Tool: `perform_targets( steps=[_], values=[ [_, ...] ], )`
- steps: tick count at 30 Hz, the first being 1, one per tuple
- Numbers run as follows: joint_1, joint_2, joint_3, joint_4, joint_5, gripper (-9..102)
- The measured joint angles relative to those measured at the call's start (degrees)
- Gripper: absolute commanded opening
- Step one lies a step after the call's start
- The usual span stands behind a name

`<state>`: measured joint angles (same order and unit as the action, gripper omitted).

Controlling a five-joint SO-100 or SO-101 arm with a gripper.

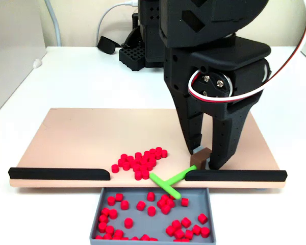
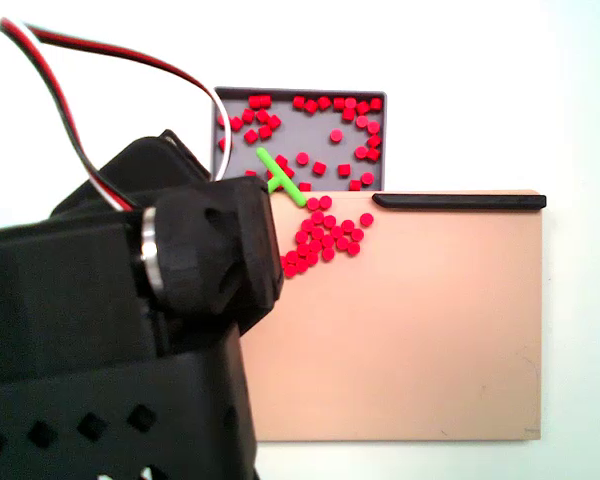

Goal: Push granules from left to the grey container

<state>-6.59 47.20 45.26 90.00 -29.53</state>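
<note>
A pile of red granules lies on the beige board near its front gap; the same pile of granules shows from above. More granules lie scattered in the grey container, which sits against the gap. My gripper is shut on the brown handle of the green T-shaped pusher. The pusher's crossbar reaches over the gap, just right of the pile in this fixed view. From above, the pusher lies over the container, and the arm hides the gripper.
Two black strips line the board's front edge on either side of the gap. The arm's base, a perforated black block and cables stand behind the board. White table surrounds the board.
</note>
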Motion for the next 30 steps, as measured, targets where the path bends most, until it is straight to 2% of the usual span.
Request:
perform_targets(
  steps=[5, 14, 21, 26, 30],
  values=[
    [0.4, 3.4, 0.1, -0.3, -5.4, 0],
    [0.4, 14.7, 2.5, 7.2, -12.4, 0],
    [2.6, 35.9, 27.4, 8.0, -26.1, 0],
    [5.3, 49.8, 45.9, 4.0, -37.7, 0],
    [5.4, 56.1, 53.6, 1.8, -44.6, 0]
  ],
)
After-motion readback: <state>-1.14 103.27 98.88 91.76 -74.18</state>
